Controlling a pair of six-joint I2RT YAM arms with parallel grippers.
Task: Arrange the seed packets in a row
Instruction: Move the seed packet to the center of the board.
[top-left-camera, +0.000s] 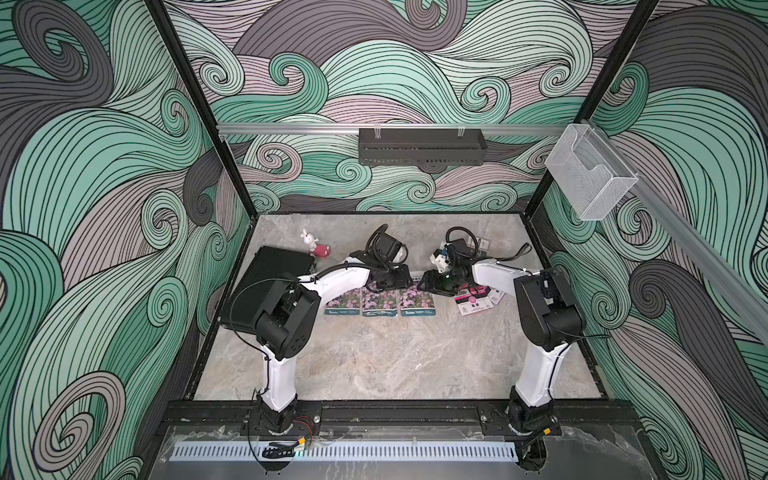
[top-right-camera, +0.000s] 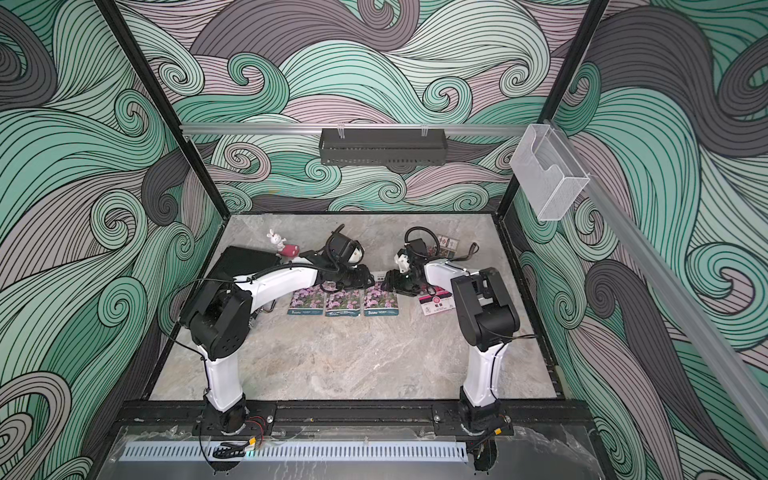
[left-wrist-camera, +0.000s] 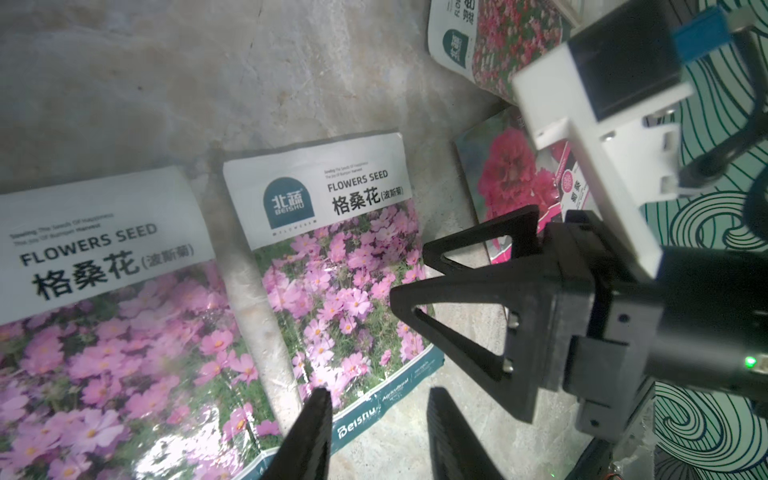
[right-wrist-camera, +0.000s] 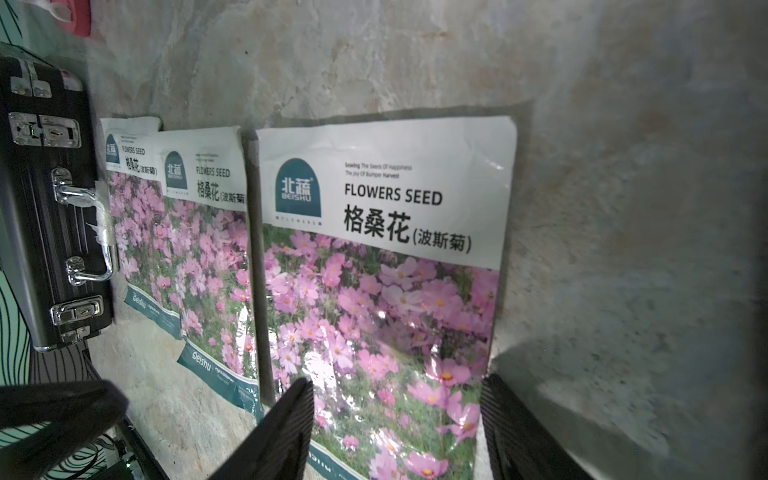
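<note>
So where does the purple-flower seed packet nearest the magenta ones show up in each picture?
Top view: purple-flower packet, ending the row beside the magenta packet.
Top view: same spot.
Left wrist: mid-picture.
Right wrist: biggest, central.
Shared landmark: the middle purple packet next to it.

The grey marbled table (top-left-camera: 374, 361) carries three purple-pink seed packets (top-left-camera: 380, 302) lying flat, side by side in a row (narrow gaps between them), magenta packets (top-left-camera: 473, 302) just right of them, a black case (top-left-camera: 266, 274) at the left, and a rabbit toy (top-left-camera: 308, 239) behind it
</note>
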